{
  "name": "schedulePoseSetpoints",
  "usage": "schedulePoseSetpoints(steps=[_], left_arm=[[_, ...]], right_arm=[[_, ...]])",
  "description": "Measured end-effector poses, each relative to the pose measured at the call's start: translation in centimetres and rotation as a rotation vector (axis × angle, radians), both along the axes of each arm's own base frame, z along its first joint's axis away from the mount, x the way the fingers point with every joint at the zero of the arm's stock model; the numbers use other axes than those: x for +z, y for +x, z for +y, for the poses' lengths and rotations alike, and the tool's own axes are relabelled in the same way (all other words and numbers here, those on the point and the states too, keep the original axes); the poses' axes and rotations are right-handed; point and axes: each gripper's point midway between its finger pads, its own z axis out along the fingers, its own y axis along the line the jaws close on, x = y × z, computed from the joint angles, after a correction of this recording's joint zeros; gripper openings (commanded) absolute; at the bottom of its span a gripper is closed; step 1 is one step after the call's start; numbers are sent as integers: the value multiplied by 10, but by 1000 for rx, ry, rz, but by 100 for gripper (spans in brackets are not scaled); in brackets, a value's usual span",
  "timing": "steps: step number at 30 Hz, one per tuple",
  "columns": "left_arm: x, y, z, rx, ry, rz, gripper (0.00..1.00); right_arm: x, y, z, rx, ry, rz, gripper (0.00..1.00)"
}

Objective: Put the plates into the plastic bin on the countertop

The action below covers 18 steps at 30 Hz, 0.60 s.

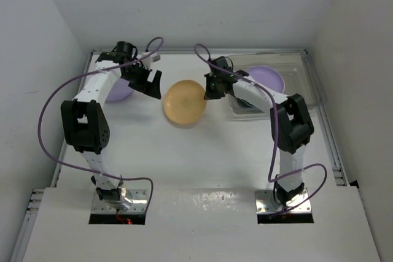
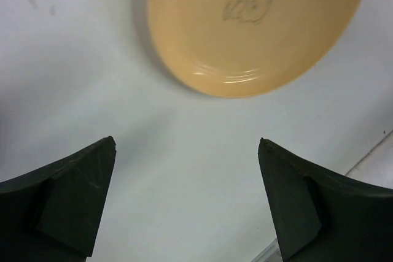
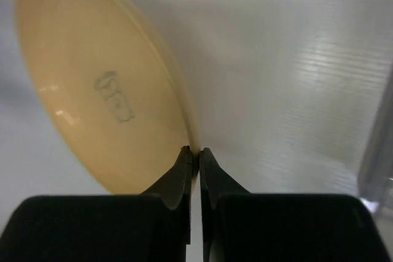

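Grips the yellow-orange plate [image 1: 184,102] by its right rim with the right end effector [image 1: 212,88], fingers [image 3: 181,176] pressed almost together with only the thin edge between them. Holds that plate tilted over the middle of the white table [image 1: 190,157], between the two arms and left of the plastic bin [image 1: 305,84], the face with a faint stamped mark turned toward the right wrist camera. Cannot tell whether the lower edge touches the table. Poises the left end effector [image 1: 149,83] just left of the same plate, spread wide, gripping nothing, clear of the rim. Shows, from the left wrist, the plate beyond the two dark fingertips [image 2: 98,170], with bare table between. Shows one lavender plate [image 1: 116,92] on the table at the far left, partly under the left arm. Has a second lavender plate [image 1: 268,78] lying inside the bin, toward its far side. Hides something dark in the bin beneath the right arm, too covered to name.
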Motion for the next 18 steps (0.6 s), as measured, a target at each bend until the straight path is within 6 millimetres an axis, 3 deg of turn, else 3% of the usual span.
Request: schedulePoseSetpoints(steps=[3, 7, 11, 14, 18], left_arm=[[13, 11, 20, 56, 6, -27, 100], [28, 26, 54, 144, 18, -75, 100], [27, 31, 93, 253, 55, -75, 100], [24, 30, 119, 320, 86, -75, 100], [17, 17, 137, 367, 112, -50, 100]], right_arm=[[24, 14, -21, -76, 48, -27, 0], [80, 33, -61, -201, 138, -110, 0], [125, 46, -131, -381, 183, -190, 0], [131, 44, -196, -544, 170, -185, 0], [108, 30, -274, -740, 99, -108, 0]])
